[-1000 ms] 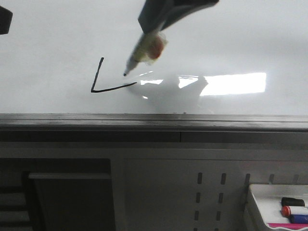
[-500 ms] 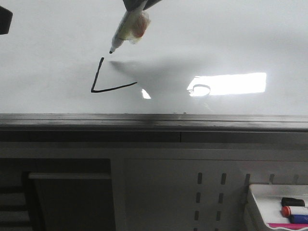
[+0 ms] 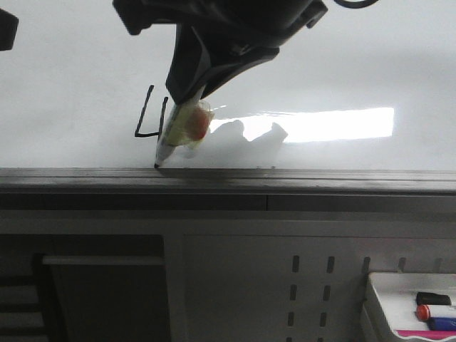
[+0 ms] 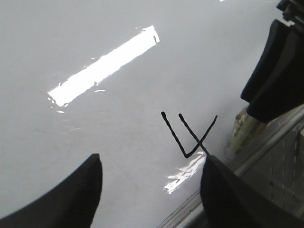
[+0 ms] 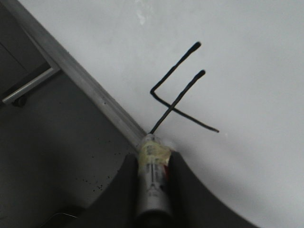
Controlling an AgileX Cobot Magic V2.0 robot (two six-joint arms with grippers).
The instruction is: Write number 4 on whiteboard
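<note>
A thin black open-topped number 4 [image 5: 176, 97] of three strokes stands on the glossy whiteboard [image 3: 342, 64], near its front frame edge; it also shows in the left wrist view [image 4: 187, 135] and partly in the front view [image 3: 146, 114]. My right gripper [image 3: 189, 107] is shut on a marker [image 3: 178, 135] with a yellow-taped barrel, also in its wrist view [image 5: 153, 175]. The marker tip [image 3: 157, 165] rests at the lower end of the last stroke, by the frame. My left gripper [image 4: 149, 190] hovers open and empty over the board, to the left of the 4.
The dark grey frame edge [image 3: 320, 182] runs along the board's front. A bright rectangular glare [image 3: 335, 125] lies right of the 4. A small white tray [image 3: 377, 299] with a pink edge and several markers sits at the lower right.
The right gripper came down and toward the front edge with the marker, drawing the third, vertical stroke across the horizontal one. The tip was lifted above the first stroke's top before.
</note>
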